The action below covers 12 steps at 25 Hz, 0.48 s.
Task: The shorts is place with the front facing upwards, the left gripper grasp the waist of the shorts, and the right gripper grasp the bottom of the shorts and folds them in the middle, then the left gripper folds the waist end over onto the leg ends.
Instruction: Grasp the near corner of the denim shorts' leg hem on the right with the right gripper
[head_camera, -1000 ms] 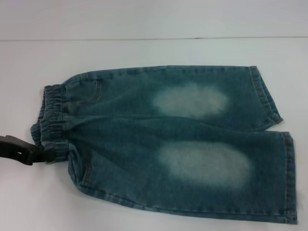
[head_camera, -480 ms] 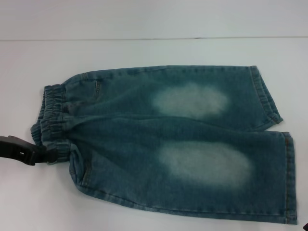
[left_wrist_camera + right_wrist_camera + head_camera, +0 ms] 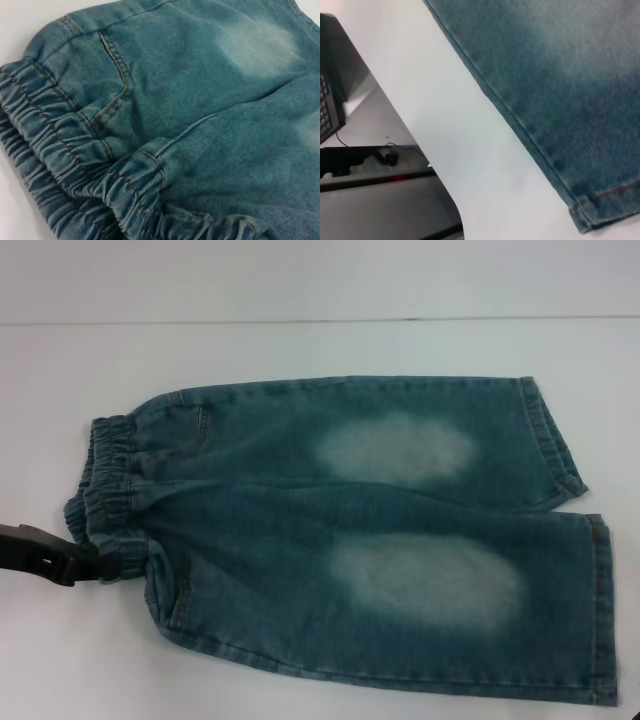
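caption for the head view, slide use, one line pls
Denim shorts flat on the white table, left tool at the waistband; right tool out of view.

Shorts (image 3: 580, 100) lying flat on white table (image 3: 470, 150), stitched hem corner of a leg near the table's edge, dark keyboard (image 3: 327, 112) beyond

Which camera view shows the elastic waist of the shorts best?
The left wrist view: the waist of the shorts fills it close up. The head view shows it whole but small. The right wrist view shows none.
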{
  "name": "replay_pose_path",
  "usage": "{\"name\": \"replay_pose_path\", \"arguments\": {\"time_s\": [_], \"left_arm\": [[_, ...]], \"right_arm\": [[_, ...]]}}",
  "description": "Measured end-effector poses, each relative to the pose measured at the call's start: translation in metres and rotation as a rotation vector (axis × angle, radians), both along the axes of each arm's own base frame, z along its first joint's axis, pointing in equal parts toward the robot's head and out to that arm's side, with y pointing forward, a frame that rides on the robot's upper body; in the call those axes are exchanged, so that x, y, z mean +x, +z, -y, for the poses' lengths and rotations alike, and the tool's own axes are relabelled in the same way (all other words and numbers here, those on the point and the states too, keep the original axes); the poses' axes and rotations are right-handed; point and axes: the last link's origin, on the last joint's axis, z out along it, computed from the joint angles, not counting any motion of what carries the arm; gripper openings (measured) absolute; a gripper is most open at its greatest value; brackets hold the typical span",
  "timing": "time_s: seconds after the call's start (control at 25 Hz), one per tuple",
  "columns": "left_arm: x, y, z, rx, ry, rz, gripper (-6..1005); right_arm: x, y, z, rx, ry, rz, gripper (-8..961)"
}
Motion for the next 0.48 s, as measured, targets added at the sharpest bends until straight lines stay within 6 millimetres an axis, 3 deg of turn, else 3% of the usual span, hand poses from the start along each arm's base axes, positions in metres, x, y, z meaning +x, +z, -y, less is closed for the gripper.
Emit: {"name": "replay_pose_path", "arguments": {"time_s": [0.48], "left_arm": [[-0.0004,-0.0014,-0.0005,0.005,0.003,0.000,66]], "right_arm": [[0.0040,-0.0051,0.0000,-0.001,0.005,0.040,794]]}}
